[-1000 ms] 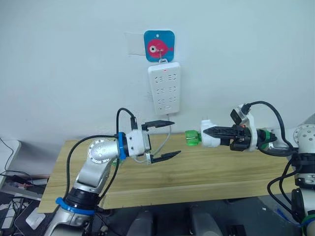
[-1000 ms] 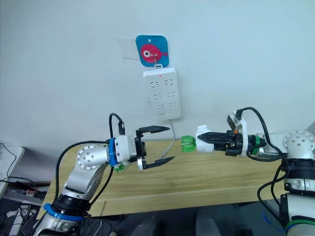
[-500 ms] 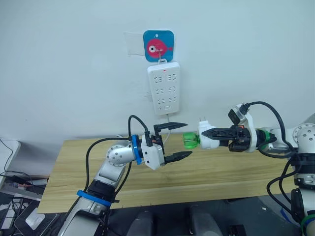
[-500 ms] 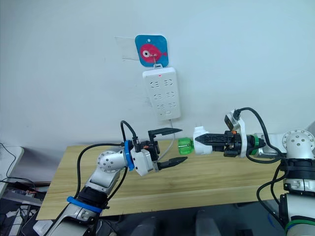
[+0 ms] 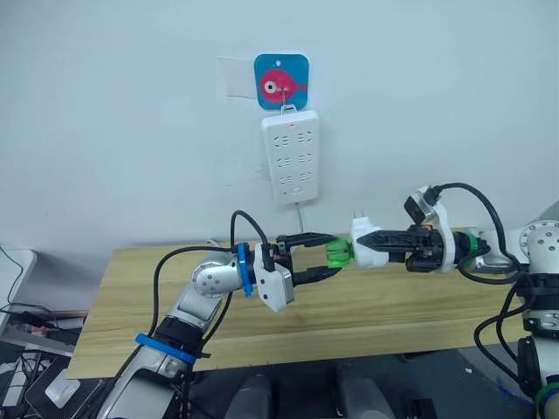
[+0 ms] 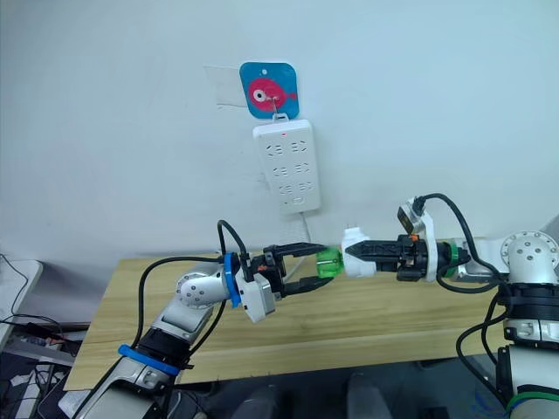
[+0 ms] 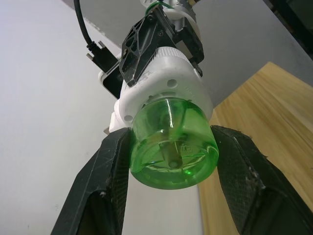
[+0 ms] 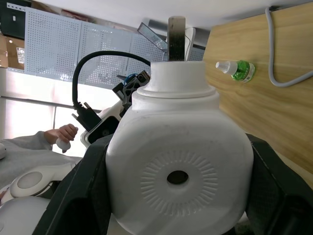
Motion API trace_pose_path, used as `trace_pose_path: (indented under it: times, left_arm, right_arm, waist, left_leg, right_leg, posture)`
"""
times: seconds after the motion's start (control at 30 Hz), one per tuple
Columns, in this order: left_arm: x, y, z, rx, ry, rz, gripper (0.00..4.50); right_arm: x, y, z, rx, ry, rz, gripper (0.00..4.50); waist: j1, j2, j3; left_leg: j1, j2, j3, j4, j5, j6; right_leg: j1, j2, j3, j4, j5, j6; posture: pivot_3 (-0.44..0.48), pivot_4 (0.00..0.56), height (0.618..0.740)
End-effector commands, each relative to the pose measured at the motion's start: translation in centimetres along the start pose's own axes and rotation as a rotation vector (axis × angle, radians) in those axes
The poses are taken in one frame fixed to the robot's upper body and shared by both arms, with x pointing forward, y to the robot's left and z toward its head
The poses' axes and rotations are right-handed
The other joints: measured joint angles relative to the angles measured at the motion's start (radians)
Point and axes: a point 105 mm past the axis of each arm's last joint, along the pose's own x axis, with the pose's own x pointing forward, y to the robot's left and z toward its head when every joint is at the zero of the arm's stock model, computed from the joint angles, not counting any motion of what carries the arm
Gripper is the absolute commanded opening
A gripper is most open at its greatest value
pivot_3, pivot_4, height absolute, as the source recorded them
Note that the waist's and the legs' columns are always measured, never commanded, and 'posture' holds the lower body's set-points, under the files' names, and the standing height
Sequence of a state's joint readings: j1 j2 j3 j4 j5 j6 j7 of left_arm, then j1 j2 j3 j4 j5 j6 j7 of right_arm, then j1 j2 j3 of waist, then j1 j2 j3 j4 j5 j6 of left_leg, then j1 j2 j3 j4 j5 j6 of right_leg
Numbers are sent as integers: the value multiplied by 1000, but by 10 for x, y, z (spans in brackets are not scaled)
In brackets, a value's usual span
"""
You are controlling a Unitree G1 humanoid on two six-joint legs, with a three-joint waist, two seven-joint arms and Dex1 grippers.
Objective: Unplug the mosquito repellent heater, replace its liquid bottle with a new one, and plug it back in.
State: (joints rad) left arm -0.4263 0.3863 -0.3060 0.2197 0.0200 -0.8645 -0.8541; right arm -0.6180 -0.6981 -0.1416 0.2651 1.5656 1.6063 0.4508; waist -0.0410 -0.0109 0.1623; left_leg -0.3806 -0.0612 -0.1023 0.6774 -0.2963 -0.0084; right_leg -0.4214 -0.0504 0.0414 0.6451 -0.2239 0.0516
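Two grippers meet in mid-air above the table [image 5: 376,305]. My right gripper [image 5: 371,240] is clenched on the heater [image 5: 367,243], unplugged and held level with its prongs toward the wall. The old bottle [image 7: 173,144] sticks out of the heater toward my left gripper [image 5: 325,260], whose fingers [image 7: 115,171] sit on either side of it, touching or nearly so; I cannot tell whether they pinch yet. The new bottle [image 8: 235,70] stands on the table, well behind the left gripper. The risk I see is a slipping grip on the smooth round plastic, or a twist turning the heater in the right gripper.
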Motion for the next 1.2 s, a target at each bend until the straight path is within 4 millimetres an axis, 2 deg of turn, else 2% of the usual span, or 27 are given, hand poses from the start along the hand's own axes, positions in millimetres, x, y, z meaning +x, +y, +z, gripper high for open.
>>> trace_pose_path:
  times: [0.03,0.13,0.23,0.3,0.37,0.4,0.5,0.6,0.67,0.83,0.93,1.0,1.07,1.17,1.2]
  left_arm:
    - [0,2,7,-30,-30,6,2204]
    - [2,2,9,-213,-27,5,2204]
    - [2,12,11,-588,-16,44,2204]
    - [-2,16,7,-1029,7,68,2204]
    - [-7,8,2,-1465,40,19,2204]
    - [-9,6,3,-1596,39,-3,2204]
    - [-14,7,0,-1827,18,-12,2204]
    - [-16,12,-2,-1930,-18,-8,2204]
    - [-16,22,-4,-1921,-38,15,2925]
    - [-25,40,-19,-1833,-9,156,4393]
    - [-33,39,-15,-1618,75,143,4455]
    - [-36,42,-2,-1353,91,100,4455]
    - [-35,44,9,-1015,97,71,4455]
    - [-32,34,16,-609,113,11,4455]
    - [-31,32,16,-533,105,19,4455]
  right_arm:
    - [0,17,2,-46,12,61,2974]
    - [0,17,1,-57,27,54,2974]
    - [0,18,-2,-74,50,37,2974]
    - [1,18,-5,-93,72,25,2974]
    - [3,19,-7,-111,93,24,2974]
    - [4,20,-7,-116,99,25,2974]
    - [5,18,-7,-120,102,23,2974]
    - [5,17,-6,-122,100,21,2974]
    - [5,17,-5,-122,92,21,2974]
    - [0,15,-7,-107,73,22,2974]
    - [-4,11,-5,-86,50,14,2974]
    - [-7,7,1,-67,12,2,2974]
    - [-9,5,8,-45,-30,4,2974]
    - [-10,4,13,-32,-54,8,2974]
    - [-10,4,14,-30,-55,8,2974]
  waist:
    - [-1,0,0]
    - [-3,0,0]
    - [-9,0,0]
    - [-11,0,1]
    - [-15,0,1]
    - [-16,0,1]
    - [-25,0,1]
    - [-25,0,2]
    - [-23,0,2]
    - [-18,0,2]
    - [-19,0,2]
    - [-19,1,2]
    - [-14,1,3]
    - [-4,1,3]
    - [1,1,3]
  left_leg:
    - [0,0,0,0,0,0]
    - [0,0,0,0,0,0]
    - [-1,0,-1,0,0,0]
    - [-1,0,-2,0,0,0]
    - [-1,0,-4,1,0,0]
    - [0,1,-5,1,0,0]
    - [0,2,-6,1,0,0]
    - [0,2,-5,0,0,0]
    - [0,2,-5,0,0,0]
    - [0,2,-5,1,0,-1]
    - [0,2,-3,0,0,-1]
    - [-1,2,-2,-1,0,-2]
    - [-1,2,-1,-1,2,-4]
    - [0,1,2,-1,0,-2]
    - [0,1,3,-1,0,-2]
  right_leg:
    - [0,0,0,0,0,0]
    - [0,0,0,0,0,0]
    - [0,0,0,0,0,0]
    - [0,1,-1,0,0,0]
    - [1,2,-2,1,-1,1]
    - [1,5,-2,1,-1,2]
    - [1,10,-2,1,-3,5]
    - [0,11,-1,1,-2,3]
    - [0,10,0,1,-2,3]
    - [0,10,0,1,-2,2]
    - [-1,9,2,0,-2,2]
    - [-2,9,3,0,-2,1]
    - [-2,6,3,-1,-2,0]
    - [-1,2,3,-2,-1,-2]
    - [-1,1,3,-3,-1,-2]
  posture:
    - [-101,169,740]
    - [-101,169,740]
    - [-89,166,740]
    - [-86,164,740]
    - [-80,165,740]
    - [-80,165,740]
    - [-87,162,740]
    - [-92,162,740]
    - [-96,163,740]
    - [-96,163,740]
    - [-104,167,740]
    - [-101,168,740]
    - [-98,170,740]
    - [-83,173,740]
    - [-83,173,740]
